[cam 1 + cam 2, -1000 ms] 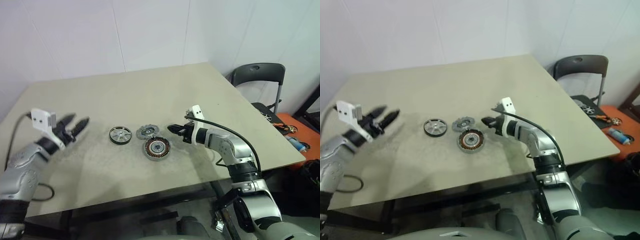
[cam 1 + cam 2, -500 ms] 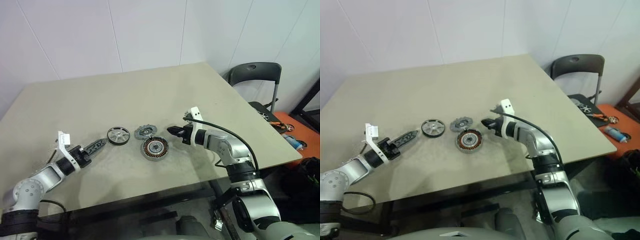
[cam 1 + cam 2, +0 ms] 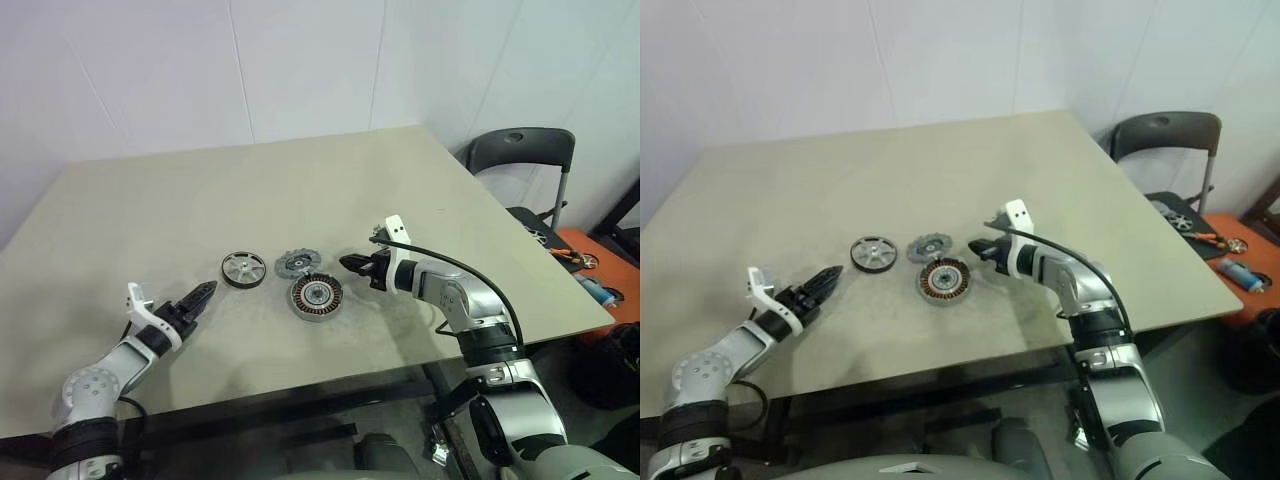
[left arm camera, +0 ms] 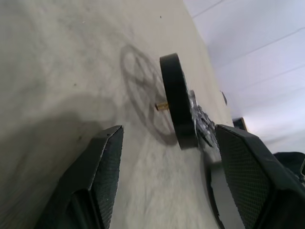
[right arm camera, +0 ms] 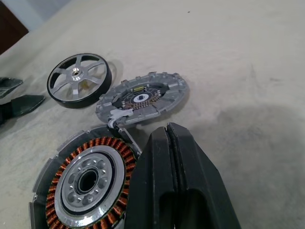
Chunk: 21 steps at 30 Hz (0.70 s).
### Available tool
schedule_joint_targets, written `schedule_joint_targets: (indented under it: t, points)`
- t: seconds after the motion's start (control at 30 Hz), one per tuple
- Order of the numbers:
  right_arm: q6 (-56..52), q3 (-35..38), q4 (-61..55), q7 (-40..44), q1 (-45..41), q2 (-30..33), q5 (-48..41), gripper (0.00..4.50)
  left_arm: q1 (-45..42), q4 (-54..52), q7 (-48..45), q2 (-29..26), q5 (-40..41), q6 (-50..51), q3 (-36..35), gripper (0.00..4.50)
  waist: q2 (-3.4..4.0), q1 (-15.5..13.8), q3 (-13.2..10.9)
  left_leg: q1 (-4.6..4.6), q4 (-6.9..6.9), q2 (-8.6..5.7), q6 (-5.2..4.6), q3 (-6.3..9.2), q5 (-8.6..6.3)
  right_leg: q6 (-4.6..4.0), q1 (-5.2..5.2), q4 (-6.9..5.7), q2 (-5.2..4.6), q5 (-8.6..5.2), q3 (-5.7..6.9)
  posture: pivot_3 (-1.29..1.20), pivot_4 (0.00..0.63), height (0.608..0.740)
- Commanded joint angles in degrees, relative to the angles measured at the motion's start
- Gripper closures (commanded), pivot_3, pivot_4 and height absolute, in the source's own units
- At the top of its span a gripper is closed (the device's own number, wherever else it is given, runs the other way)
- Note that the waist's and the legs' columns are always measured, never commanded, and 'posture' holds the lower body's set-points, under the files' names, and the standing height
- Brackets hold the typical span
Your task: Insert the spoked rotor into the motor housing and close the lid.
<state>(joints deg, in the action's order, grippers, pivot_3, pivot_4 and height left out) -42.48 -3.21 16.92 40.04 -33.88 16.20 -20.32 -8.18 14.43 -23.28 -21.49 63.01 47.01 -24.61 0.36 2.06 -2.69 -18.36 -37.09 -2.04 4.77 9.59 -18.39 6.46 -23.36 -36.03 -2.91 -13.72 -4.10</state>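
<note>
We see three round parts lying near the middle of the big tan table (image 3: 300,190), with lots of bare room all around them. The motor housing (image 3: 315,297) has nothing put in it, just copper wire around a silver middle. The spoked rotor (image 3: 241,269) lies flat to its left, and the lid (image 3: 296,263) is just beside both. Our left gripper (image 3: 203,294) is spread apart, low near the rotor. Our right gripper (image 3: 349,264) is pressed together, holding nothing. No writing can be read.
</note>
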Motion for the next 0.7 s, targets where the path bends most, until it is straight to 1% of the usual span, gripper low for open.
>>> schedule_joint_targets:
  t: [0.03, 0.2, 0.37, 0.53, 0.7]
  points:
    - [0.32, -0.16, -2.92, 0.61, -0.86, 0.4, -0.05, 4.49, -3.15, -0.71, -0.64, 1.54, -0.97, -0.37, 0.47, 1.24, -0.01, 0.03, 0.01, -0.01, -0.01, 0.0, 0.0, 0.0, 0.0, 0.0, 0.0, 0.01, 0.0, 0.0, 0.0, 0.0, 0.0, 0.74]
    - [0.29, -0.61, -3.54, 0.54, -0.06, 0.59, -0.06, 4.49, -5.23, 1.45, -1.86, 1.85, -4.36, -0.82, 1.36, 1.24, -0.02, 0.41, 0.01, 0.0, 0.02, 0.0, 0.0, -0.01, 0.0, 0.0, -0.02, 0.01, 0.01, 0.0, -0.01, 0.0, 0.0, 0.74]
    - [0.38, -1.33, -4.11, 0.34, 0.55, 0.3, 0.18, 4.49, -9.82, 6.04, -1.54, 2.82, -7.02, -3.01, 0.22, 1.24, -0.02, 0.25, 0.01, 0.0, -0.01, 0.0, 0.0, 0.0, 0.0, 0.01, 0.0, 0.0, 0.01, 0.0, 0.0, 0.0, 0.0, 0.74]
    - [0.69, -1.54, -4.0, 0.26, 0.67, 0.13, 0.59, 4.49, -11.6, 9.04, -1.41, 3.68, -10.29, -4.57, 0.81, 1.24, -0.02, 0.36, 0.01, 0.0, 0.01, 0.0, 0.02, -0.01, 0.01, 0.01, 0.0, 0.03, 0.01, 0.0, -0.01, 0.0, 0.0, 0.74]
    - [0.7, -1.78, -4.33, 0.3, 1.07, -0.08, 0.96, 4.49, -11.27, 5.56, -1.72, 5.45, -10.94, -2.61, 2.21, 1.24, -0.02, 0.27, 0.01, -0.01, 0.01, 0.0, 0.02, 0.0, 0.01, 0.01, 0.0, 0.04, 0.0, 0.0, -0.01, 0.0, 0.0, 0.74]
